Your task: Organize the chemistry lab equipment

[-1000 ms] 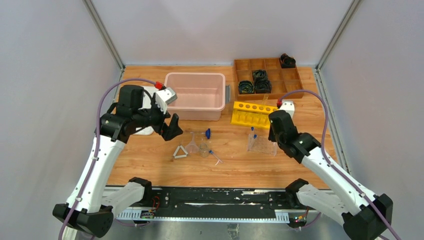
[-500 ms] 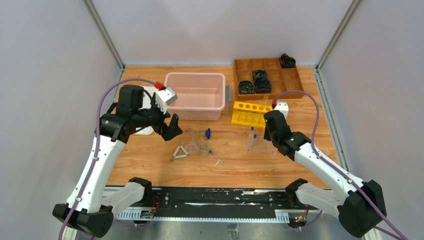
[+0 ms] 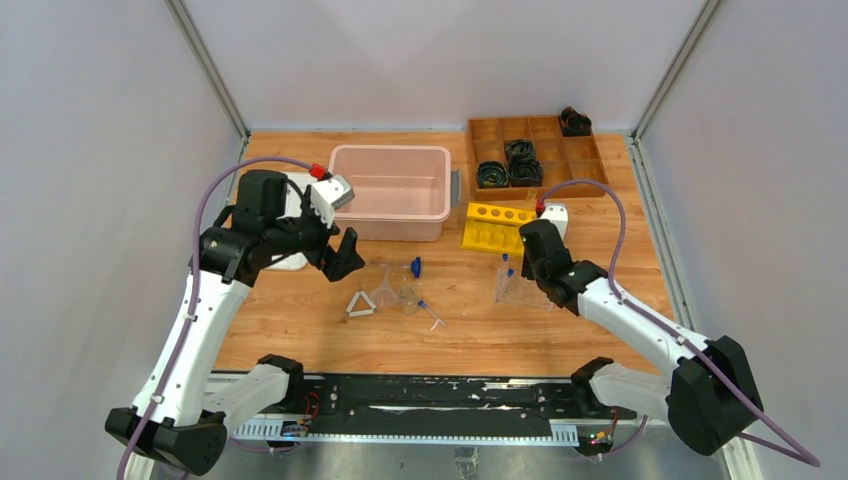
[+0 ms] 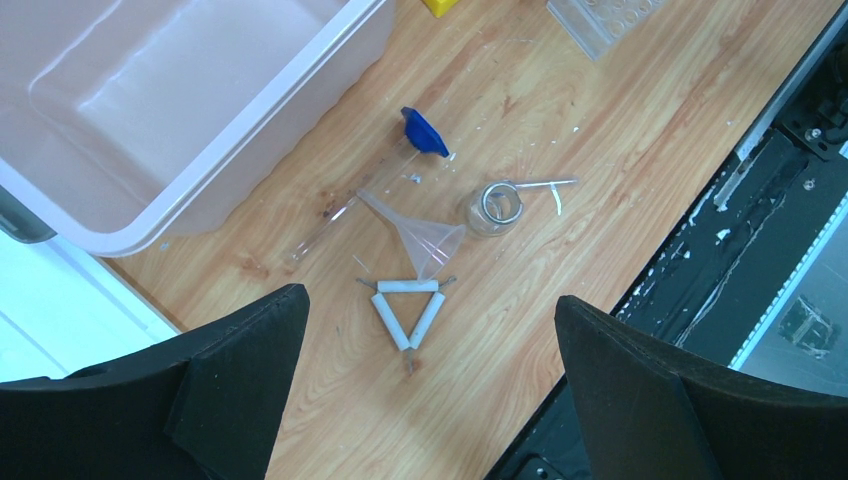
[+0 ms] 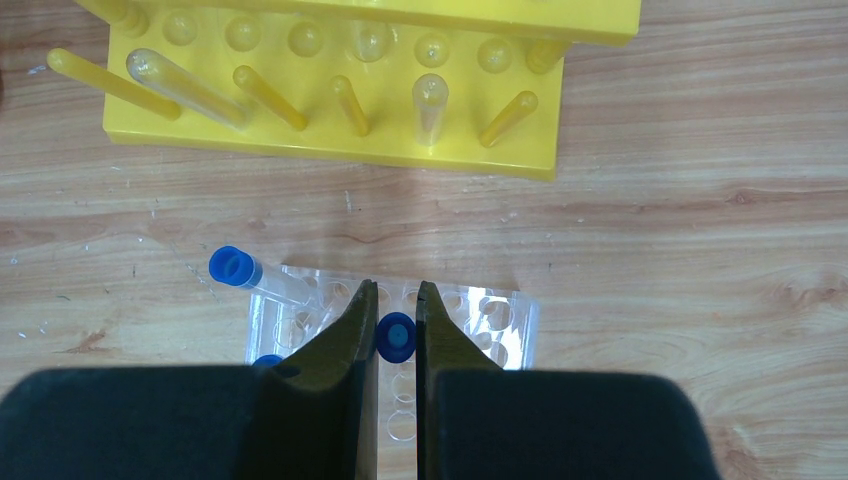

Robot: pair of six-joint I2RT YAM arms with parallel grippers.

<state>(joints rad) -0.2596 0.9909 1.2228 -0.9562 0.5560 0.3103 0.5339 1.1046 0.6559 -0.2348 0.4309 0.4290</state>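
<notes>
My right gripper (image 5: 397, 288) is shut on a small clear tube by its blue cap (image 5: 396, 337), directly above the holes of the clear tube rack (image 5: 495, 318). Another blue-capped tube (image 5: 234, 267) leans in the rack's left corner. In the top view the rack (image 3: 528, 292) sits just under the right gripper (image 3: 528, 266). My left gripper (image 4: 430, 296) hangs open high over the white triangle (image 4: 407, 310), the clear funnel (image 4: 420, 237) and the small clear jar (image 4: 492, 207). A tube with a blue cap (image 4: 424, 131) lies beside the bin.
A pink bin (image 3: 390, 190) stands at the back centre, with a yellow tube rack (image 3: 503, 228) to its right. A wooden compartment tray (image 3: 560, 165) at the back right holds black coiled bundles. A thin clear tube (image 3: 431, 313) lies near the jar.
The right arm has moved down and slightly left, bringing its held tube over the clear rack. The left arm has stayed still.
</notes>
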